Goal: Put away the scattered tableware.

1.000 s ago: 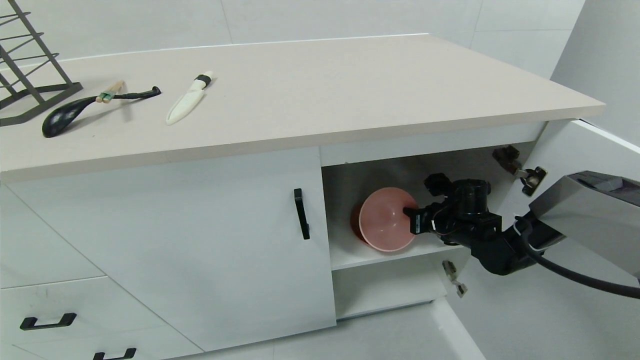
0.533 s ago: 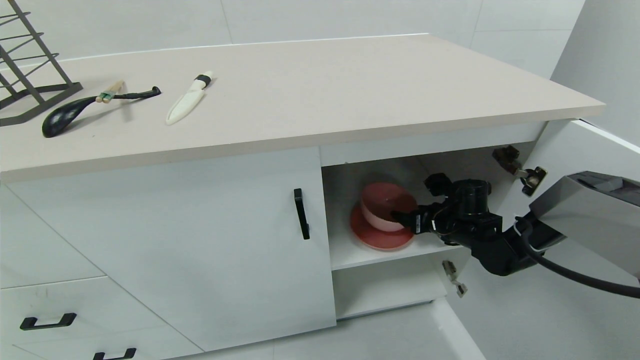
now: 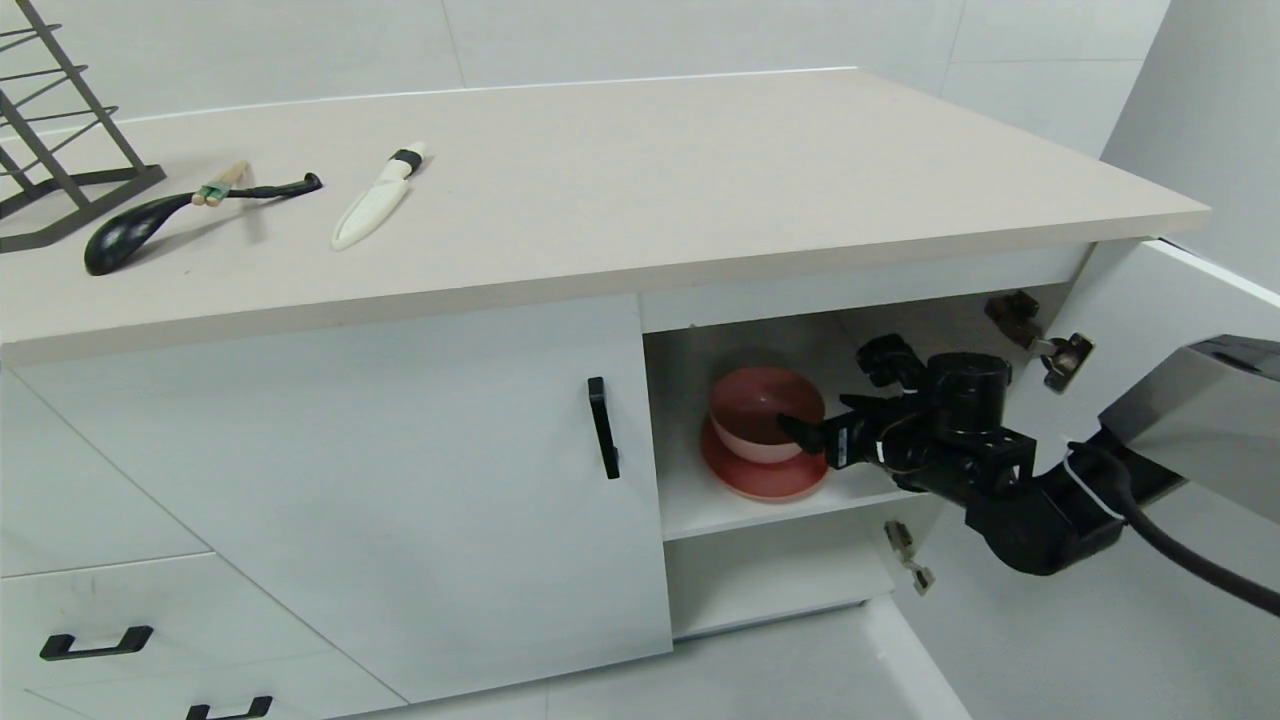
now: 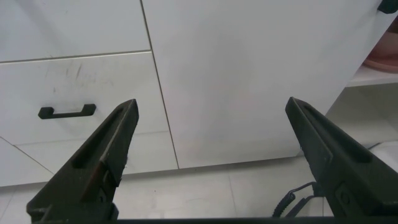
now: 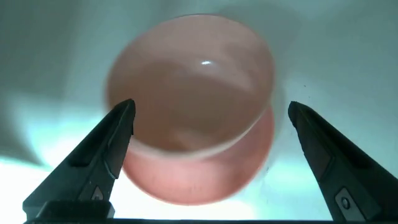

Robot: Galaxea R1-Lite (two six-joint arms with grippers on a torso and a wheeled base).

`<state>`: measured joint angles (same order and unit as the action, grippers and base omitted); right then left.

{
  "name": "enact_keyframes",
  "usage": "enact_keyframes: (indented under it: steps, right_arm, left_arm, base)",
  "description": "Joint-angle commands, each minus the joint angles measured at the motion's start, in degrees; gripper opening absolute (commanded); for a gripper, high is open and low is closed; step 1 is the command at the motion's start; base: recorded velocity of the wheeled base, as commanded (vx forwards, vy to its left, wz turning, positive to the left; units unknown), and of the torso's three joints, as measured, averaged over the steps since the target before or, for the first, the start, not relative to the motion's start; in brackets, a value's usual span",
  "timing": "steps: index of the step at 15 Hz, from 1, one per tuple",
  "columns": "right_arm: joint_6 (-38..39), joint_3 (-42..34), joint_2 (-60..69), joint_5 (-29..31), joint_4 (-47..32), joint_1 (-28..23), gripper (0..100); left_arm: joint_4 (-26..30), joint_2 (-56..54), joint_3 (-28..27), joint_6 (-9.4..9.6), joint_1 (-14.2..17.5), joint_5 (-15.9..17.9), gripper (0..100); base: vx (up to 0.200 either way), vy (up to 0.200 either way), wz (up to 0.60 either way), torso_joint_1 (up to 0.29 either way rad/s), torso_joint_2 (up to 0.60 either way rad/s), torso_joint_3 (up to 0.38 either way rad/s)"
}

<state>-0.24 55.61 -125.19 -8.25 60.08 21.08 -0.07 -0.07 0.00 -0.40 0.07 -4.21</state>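
A pink bowl [image 3: 765,408] stands upright on a red plate [image 3: 762,476] on the shelf of the open cupboard [image 3: 720,515]. My right gripper [image 3: 812,430] is at the bowl's right side, just inside the cupboard opening. In the right wrist view the bowl [image 5: 189,87] and plate [image 5: 205,180] lie just beyond that gripper [image 5: 208,140], which is open and holds nothing. On the countertop at the far left lie a black spoon [image 3: 128,232], chopsticks [image 3: 221,183] and a white knife [image 3: 376,200]. My left gripper [image 4: 211,127] is open, low in front of the white cabinet fronts.
A dark wire rack [image 3: 55,150] stands at the counter's left edge. The cupboard's left door [image 3: 400,480] is closed, with a black handle [image 3: 600,428]. The right door [image 3: 1160,290] is swung open beside my right arm. Drawers with black handles [image 3: 95,642] sit lower left.
The bowl, held tilted on its side a second ago, came down upright onto the red plate. My right gripper has let go of it and drawn back slightly to the right.
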Motion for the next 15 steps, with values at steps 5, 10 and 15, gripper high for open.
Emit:
enact_keyframes:
  steps: [5, 10, 15]
  right_arm:
    - [-8.0, -26.1, 11.2, -0.4, 22.1, 1.8, 100]
    - [-10.2, -36.5, 23.4, -0.4, 22.2, 2.3, 100]
    - [-10.6, -48.9, 42.7, -1.0, 22.1, 2.2, 100]
  left_arm:
    - [0.0, 0.1, 0.0, -0.04, 0.0, 0.0, 100]
    - [0.0, 0.1, 0.0, -0.13, 0.0, 0.0, 100]
    - [0.0, 0.1, 0.0, 0.84, 0.0, 0.0, 100]
  base:
    - [0.0, 0.0, 0.0, 0.0, 0.0, 0.0]
    - [0.0, 0.0, 0.0, 0.0, 0.0, 0.0]
    - [0.0, 0.0, 0.0, 0.0, 0.0, 0.0]
